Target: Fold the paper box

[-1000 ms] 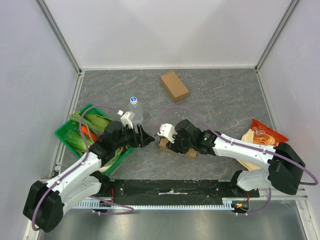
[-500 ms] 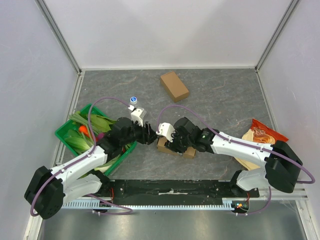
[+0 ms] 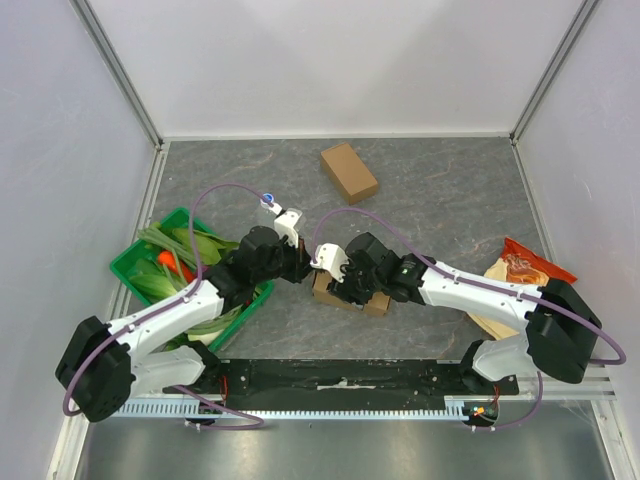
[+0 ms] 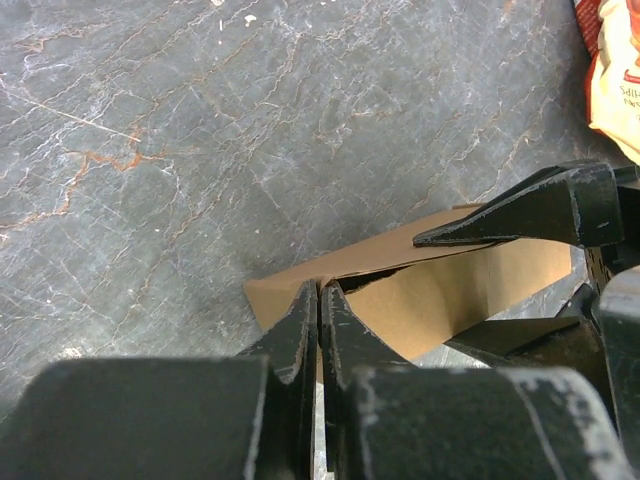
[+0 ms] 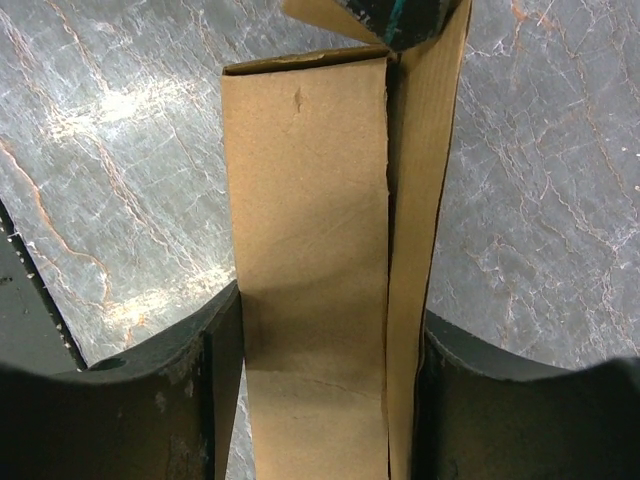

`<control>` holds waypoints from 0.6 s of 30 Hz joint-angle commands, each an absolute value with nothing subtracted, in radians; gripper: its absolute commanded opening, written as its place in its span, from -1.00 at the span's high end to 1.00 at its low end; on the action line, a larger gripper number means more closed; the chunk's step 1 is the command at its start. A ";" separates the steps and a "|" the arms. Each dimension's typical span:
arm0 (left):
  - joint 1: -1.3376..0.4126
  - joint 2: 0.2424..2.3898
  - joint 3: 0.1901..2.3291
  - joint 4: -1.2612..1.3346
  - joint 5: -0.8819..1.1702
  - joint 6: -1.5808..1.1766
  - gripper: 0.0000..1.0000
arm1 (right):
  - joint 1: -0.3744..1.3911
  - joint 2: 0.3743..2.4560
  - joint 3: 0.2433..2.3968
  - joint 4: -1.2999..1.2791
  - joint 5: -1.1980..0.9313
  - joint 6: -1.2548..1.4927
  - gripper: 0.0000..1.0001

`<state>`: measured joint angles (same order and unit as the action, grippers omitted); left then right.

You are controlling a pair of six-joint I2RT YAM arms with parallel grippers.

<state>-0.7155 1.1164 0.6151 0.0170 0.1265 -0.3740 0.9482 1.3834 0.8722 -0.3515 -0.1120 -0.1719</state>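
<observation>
The paper box lies mid-surface, with its long axis running left to right. The right gripper clamps the box's side walls between its fingers. The left gripper, fingers pressed together, meets the box's left end. Whether it has pinched a flap cannot be told.

Paper box is hemmed in: left arm on its left, right arm on its right. Bottle just behind-left, green basket farther left, snack bag well right, closed carton well behind. Table straight behind and in front is open.
</observation>
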 commanded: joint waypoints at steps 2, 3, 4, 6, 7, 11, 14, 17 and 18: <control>-0.727 1.124 0.699 -0.041 0.120 -0.405 0.96 | 0.951 1.430 0.862 -0.379 -0.121 -0.143 -0.22; -0.727 1.124 0.718 -0.051 0.124 -0.422 0.96 | 0.950 1.431 0.862 -0.377 -0.117 -0.141 -0.23; -0.727 1.129 0.729 -0.075 0.133 -0.436 0.96 | 0.950 1.436 0.861 -0.377 -0.109 -0.141 -0.24; -0.727 1.143 0.776 -0.116 0.141 -0.475 0.96 | 0.950 1.437 0.861 -0.373 -0.088 -0.138 -0.35; -0.727 1.161 0.791 -0.150 0.149 -0.483 0.96 | 0.950 1.439 0.861 -0.373 -0.074 -0.137 -0.38; -0.726 1.183 0.831 -0.182 0.178 -0.537 0.96 | 0.951 1.434 0.861 -0.368 -0.020 -0.133 -0.52; -0.727 1.186 0.851 -0.202 0.187 -0.551 0.96 | 0.950 1.424 0.854 -0.359 -0.008 -0.132 -0.56; -0.726 1.206 0.873 -0.225 0.187 -0.572 0.96 | 0.950 1.427 0.856 -0.351 -0.008 -0.129 -0.58; -0.726 1.212 0.877 -0.232 0.196 -0.581 0.96 | 0.950 1.431 0.857 -0.353 -0.006 -0.127 -0.58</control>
